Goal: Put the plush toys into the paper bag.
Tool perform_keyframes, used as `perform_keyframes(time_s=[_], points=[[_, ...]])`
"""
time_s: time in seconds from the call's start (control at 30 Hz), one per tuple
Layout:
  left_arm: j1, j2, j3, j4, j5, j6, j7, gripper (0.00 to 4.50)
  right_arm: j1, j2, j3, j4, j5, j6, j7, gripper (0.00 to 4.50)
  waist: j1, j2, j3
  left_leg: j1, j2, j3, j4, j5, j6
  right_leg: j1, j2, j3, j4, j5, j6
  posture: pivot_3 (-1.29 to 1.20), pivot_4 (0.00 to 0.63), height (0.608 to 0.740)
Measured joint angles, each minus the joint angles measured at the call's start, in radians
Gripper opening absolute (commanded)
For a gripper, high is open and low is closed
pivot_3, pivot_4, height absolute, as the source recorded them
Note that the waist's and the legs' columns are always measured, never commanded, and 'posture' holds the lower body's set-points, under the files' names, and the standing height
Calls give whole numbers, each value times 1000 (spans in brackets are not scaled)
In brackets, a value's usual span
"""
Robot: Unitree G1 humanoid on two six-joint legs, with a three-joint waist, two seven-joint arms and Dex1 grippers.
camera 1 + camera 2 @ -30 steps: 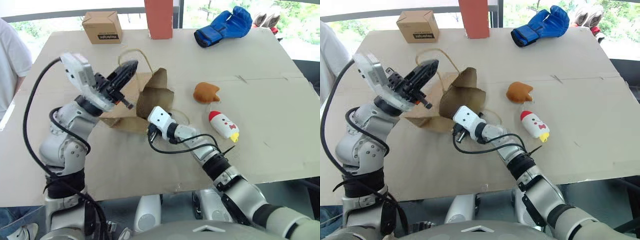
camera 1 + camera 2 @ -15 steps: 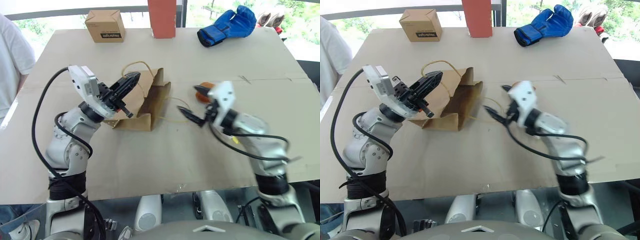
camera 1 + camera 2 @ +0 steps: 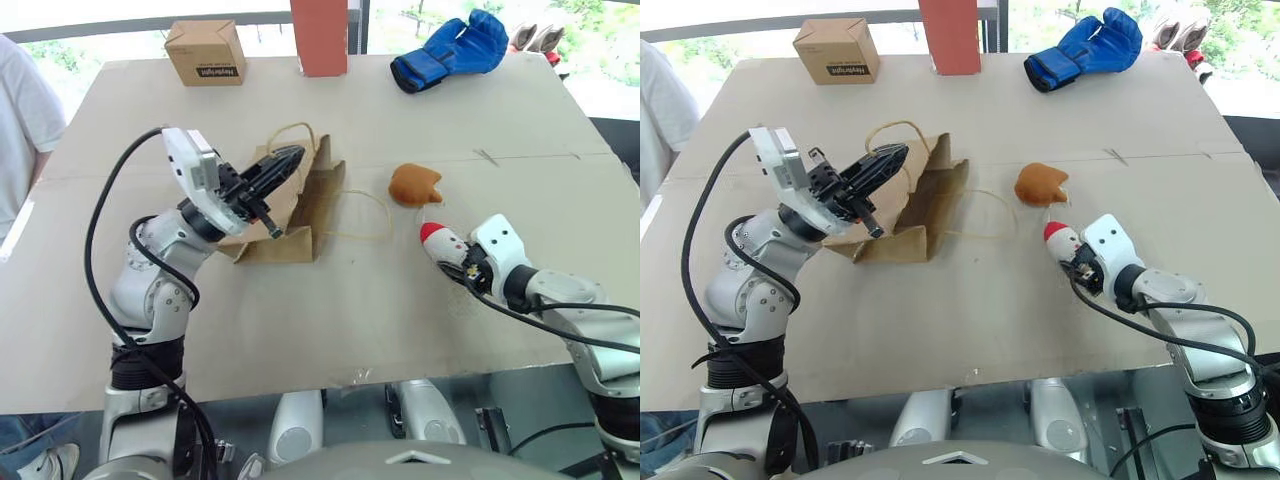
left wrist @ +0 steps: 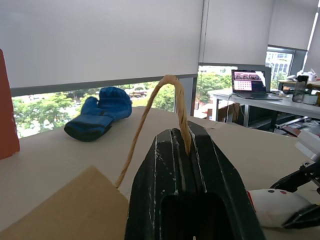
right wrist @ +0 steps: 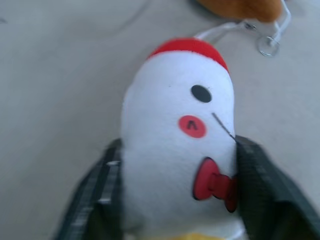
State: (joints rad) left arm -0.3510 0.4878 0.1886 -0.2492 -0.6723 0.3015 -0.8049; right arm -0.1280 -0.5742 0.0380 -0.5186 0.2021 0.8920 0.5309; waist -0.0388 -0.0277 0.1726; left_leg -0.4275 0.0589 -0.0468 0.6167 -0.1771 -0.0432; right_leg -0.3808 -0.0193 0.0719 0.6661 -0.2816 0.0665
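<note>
Item 1, paper bag (image 3: 300,205): brown kraft, lying on the tabletop (image 3: 330,320) a little to the 10 o'clock of its middle, its mouth turned toward 3 o'clock. One cord handle (image 4: 150,125) arches up and runs between my left fingers (image 4: 192,200), which are pressed together on it, the bag's top edge lifted by that grip. A second handle loop (image 3: 365,215) lies loose on the tabletop at the bag's 3 o'clock side.

Item 2, white rocket-shaped plush toy (image 5: 177,140): red tip, black eye, red cheek spot, red bow, a strip of yellow at the base. It lies at 4 o'clock of the tabletop's middle, red tip pointing toward 11 o'clock. My right fingers (image 5: 270,190) stand either side of its body, close against the white fabric (the right wrist view shows both flanking it; I cannot tell whether they have fully clamped).

Item 3, orange-brown plush toy (image 3: 414,184): rounded lump, resting on the tabletop just beyond the rocket's red tip, at about 2 o'clock of the middle. A thin white cord with a small metal ring (image 5: 269,46) lies beside it.

Item 4, sundries at the far edge: small printed cardboard box (image 3: 206,52) at 11 o'clock, a red-orange upright block (image 3: 320,36) at 12 o'clock, a blue boxing glove (image 3: 450,50) at 1 o'clock.

Item 5, a person's white sleeve (image 3: 25,110) at the 9 o'clock edge.
</note>
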Motion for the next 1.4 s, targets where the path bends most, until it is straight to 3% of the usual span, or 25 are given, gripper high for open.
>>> perform_keyframes(time_s=[0.1, 0.23, 0.33, 0.57, 0.7, 0.87, 0.97, 1.07, 1.17, 1.27, 1.4], points=[[-12, -1, -1, 0, -9, 16, -5, 0, 24, 3, -16, 11, 3, -105, 12, 43, 0, 0, 0, -1, 0, 0, 0, 0, 0, 0, 0, 0, -1, 0, 0, 0, 150, 740], [-21, -2, 0, 0, -39, 36, -7, 0, 63, 2, -89, -46, 108, -225, 112, 12, 1, 0, 0, -2, 0, -1, 0, 0, 0, 0, 0, 0, -2, 0, 1, 0, 150, 740], [-22, -2, -1, -1, -57, 55, -11, 0, 23, -2, -178, -145, 313, -155, 169, 12, 0, 1, 0, -2, 0, -1, 0, 0, 0, 0, 0, 0, -2, 0, 0, 0, 150, 740], [-32, 2, 0, -3, -80, 77, -30, 0, -147, -36, -176, -199, 526, -50, 184, 12, 1, 1, 0, -2, 0, -2, 0, 0, 0, 0, 0, -1, -2, 0, 0, 0, 150, 740], [-40, 6, 5, -5, -110, 95, -36, 0, -272, -52, -25, -126, 429, -81, 179, 12, -1, 1, 1, -2, 0, -2, 0, 0, 0, 0, 1, -1, -2, 0, 0, 0, 150, 740], [-35, 3, 3, -32, -143, 118, -44, 0, -433, -19, 295, 154, 125, -286, 209, 12, -1, 1, 1, -2, 0, -2, 0, 0, 0, 0, 1, -1, -3, 1, -2, 0, 150, 740], [-33, 0, -6, -60, -153, 129, -46, 0, -549, 102, 417, 400, -18, -436, 230, 12, -3, 1, 1, -2, 0, -2, -1, 0, 0, -1, 1, -1, -2, 2, -2, 0, 150, 740], [-19, -3, -14, -74, -154, 131, -46, 0, -655, 202, 459, 564, -76, -545, 271, 12, -3, 1, 1, -3, 0, -2, -2, 0, 0, -1, 1, -2, -3, 2, -2, 0, 150, 740], [3, -7, -28, -89, -153, 129, -46, 0, -724, 283, 475, 681, -98, -636, 334, 1080, -1, 1, 1, -3, 0, -4, -2, 0, 0, -1, 1, -3, -3, 2, -2, 0, 150, 740], [23, -7, -32, -93, -144, 123, -46, 0, -729, 324, 500, 744, -116, -701, 391, 2439, 6, 2, 1, -3, 0, -4, -2, 0, 0, 0, 1, -4, -3, 2, -2, 0, 150, 740], [63, -3, -26, -93, -131, 104, -46, 0, -697, 310, 503, 740, -119, -722, 464, 4207, 7, 2, 1, -3, 0, -4, -2, 0, 0, 0, 1, -4, -2, 2, -2, 0, 150, 740]])
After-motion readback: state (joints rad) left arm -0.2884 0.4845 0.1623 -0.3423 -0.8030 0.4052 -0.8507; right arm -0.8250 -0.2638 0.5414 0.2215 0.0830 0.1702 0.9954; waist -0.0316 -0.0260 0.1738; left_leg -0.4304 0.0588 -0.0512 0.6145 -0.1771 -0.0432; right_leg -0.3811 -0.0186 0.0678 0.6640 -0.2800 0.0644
